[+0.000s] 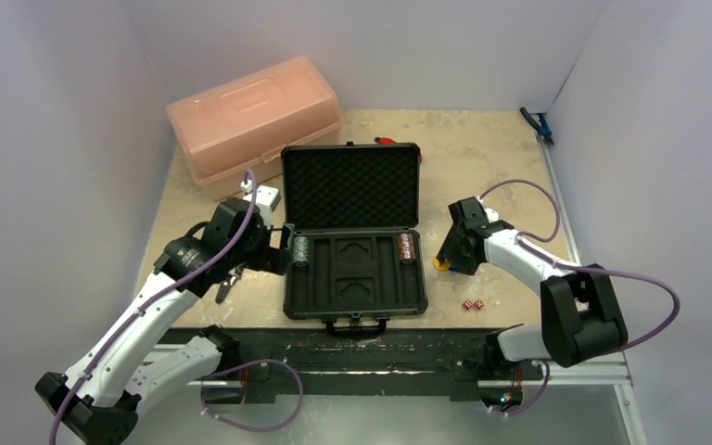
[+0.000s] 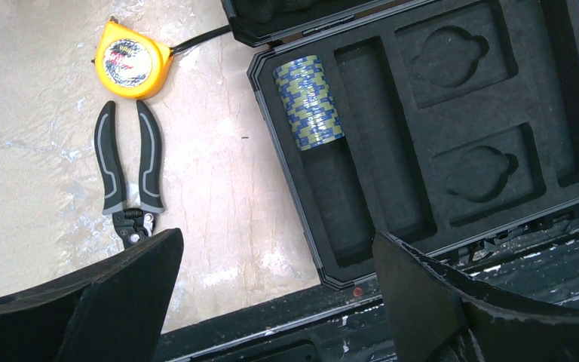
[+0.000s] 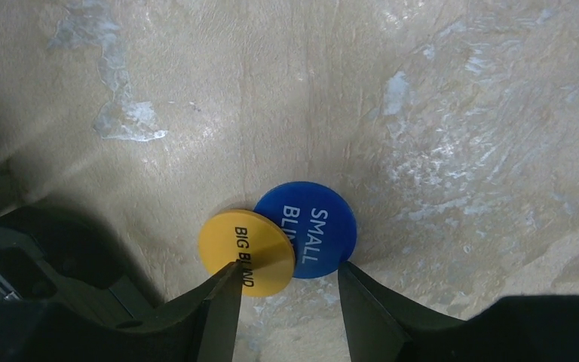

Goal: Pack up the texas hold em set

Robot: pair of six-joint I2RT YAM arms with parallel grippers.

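The yellow disc (image 3: 245, 250), marked BIG BLIND, and the blue disc (image 3: 318, 225), marked SMALL BLIND, lie flat on the table (image 3: 422, 113) in the lower middle of the right wrist view. The yellow one overlaps the edge of the blue one. Both look like thin, stiff, smooth plastic, so I judge them light and slippery and hard to lift from a flat surface. A pinch across the rim, or sliding one off the other first, seems the best hold.

The right gripper (image 3: 288, 265) is partly open around them and grips nothing. One of its fingertips (image 3: 222, 290) covers the yellow rim; the other is just beside the blue rim.

In the top view the black case (image 1: 286, 227) lies open at the centre, with the foam-lined lid (image 1: 350, 185) behind, the moulded tray (image 1: 362, 295) in front and the handle (image 1: 357, 325) at the near edge. The foam is soft and ridged, and the tray slots are matte.

A blue-and-olive chip stack (image 2: 309, 102) lies in the left slot and a brown-red chip stack (image 1: 406, 247) in the right; such ribbed stacks may fall apart if squeezed sideways. Two tiny red dice (image 1: 472, 304) rest right of the case.

The left gripper (image 2: 277, 235) is wide open and empty over the case's left edge. A yellow tape measure (image 2: 130, 59) and snips (image 2: 151, 166) lie at the upper left of its view. A pink translucent box (image 1: 255, 116) stands at the upper left of the top view.
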